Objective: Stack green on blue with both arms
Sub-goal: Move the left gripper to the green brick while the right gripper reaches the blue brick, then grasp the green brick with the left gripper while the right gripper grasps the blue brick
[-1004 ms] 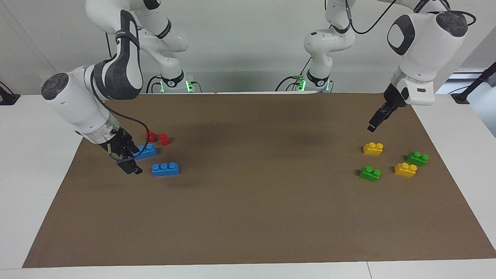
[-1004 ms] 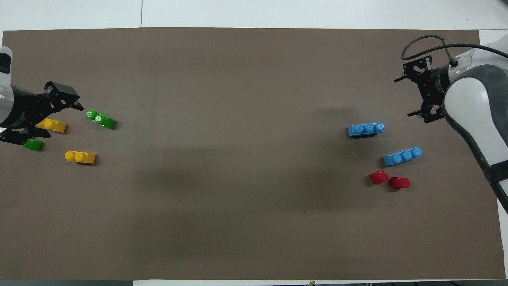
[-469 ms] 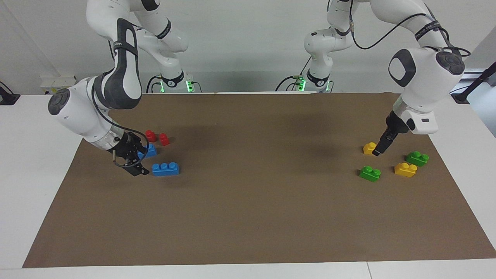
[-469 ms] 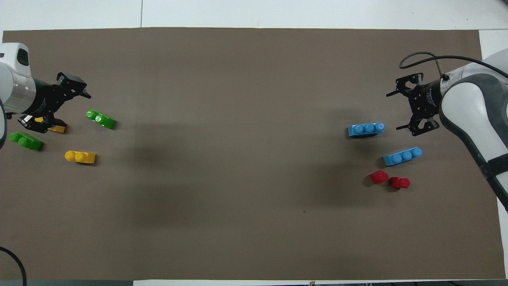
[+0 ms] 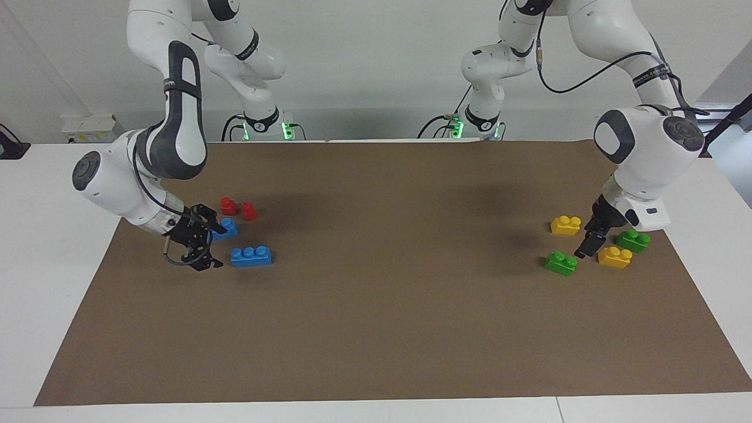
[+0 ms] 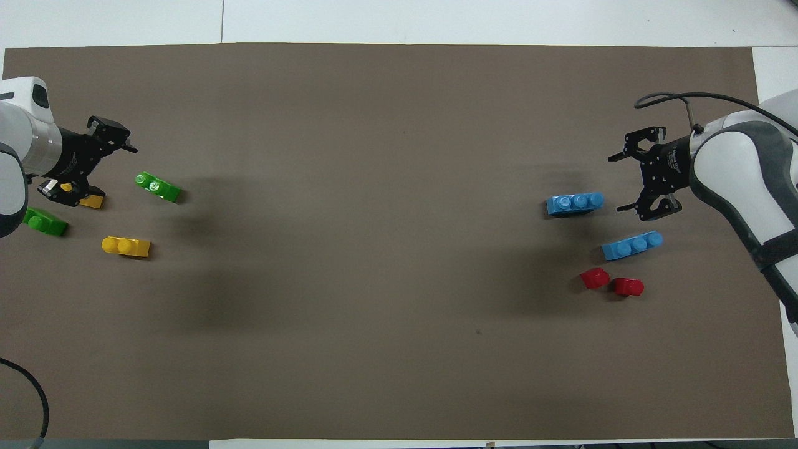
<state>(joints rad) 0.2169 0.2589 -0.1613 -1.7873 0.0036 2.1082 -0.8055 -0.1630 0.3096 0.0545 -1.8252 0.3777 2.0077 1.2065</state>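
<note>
right hand (image 5: 202, 249) spread empty beside your blue three-stud brick (image 5: 251, 256), lined for gripping | left hand (image 5: 589, 246) spread empty beside green brick (image 5: 560, 263)

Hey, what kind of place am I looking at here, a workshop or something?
Most likely a robotics lab: two white arms bolted at a white table, a plain brown mat as a work surface, and only toy bricks laid out, such as a blue brick and a green brick.
</note>
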